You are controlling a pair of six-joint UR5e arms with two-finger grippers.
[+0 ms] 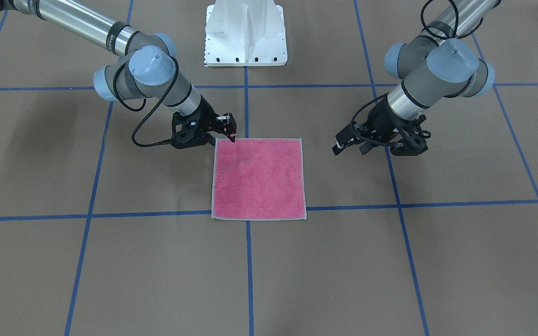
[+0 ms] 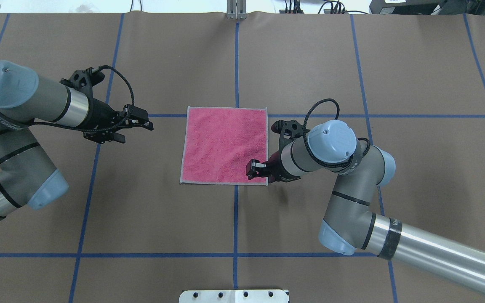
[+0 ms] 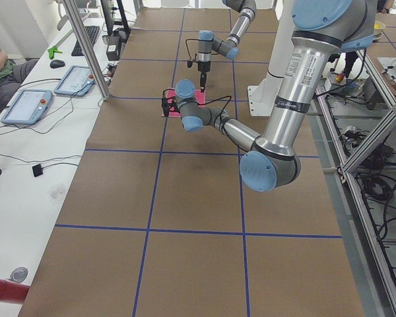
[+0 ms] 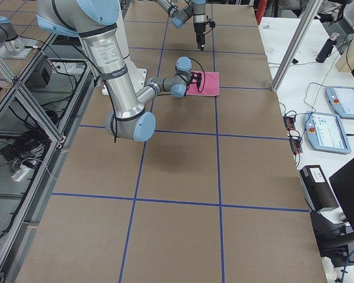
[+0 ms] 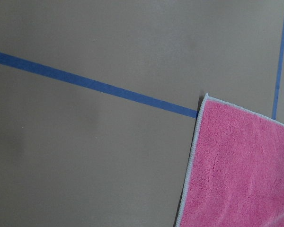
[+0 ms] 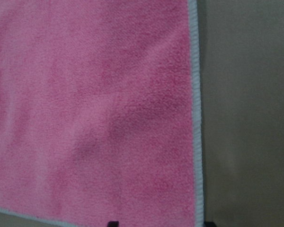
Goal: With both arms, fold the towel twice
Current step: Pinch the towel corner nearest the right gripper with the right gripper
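A: Where does the towel (image 2: pixel 225 145) lie?

B: Flat on the table (image 2: pixel 310 63), pink face up, not yet folded, square to the blue tape lines (image 2: pixel 236 63). The right hand (image 2: pixel 254 169) sits low over the corner nearest the robot on its own side. It is spread: in the wrist view one of its fingertips (image 6: pixel 112 223) is over the pink pile and the other is out past the hem (image 6: pixel 194 94), over bare table.

A: And the left hand (image 2: pixel 145 121)?

B: Well apart from the towel, off its opposite edge and roughly level with its middle. It looks spread and holds nothing.

A: Risks?

B: Three.
- The right hand straddles the hem so narrowly that closing may catch only the edge strip, or slip off it.
- The hands are unevenly placed (one at a corner, one well short of the cloth). If the right lifts alone, the limp terry probably drags and skews, and the first fold lands crooked.
- The two hands look level with a corner and the middle of the opposite edge, not with two matching corners. A pull from both would likely fold the towel askew.

A: Any writing?

B: None on the towel. The black band (image 2: pixel 392 239) on the right arm carries small pale lettering, too small to read.
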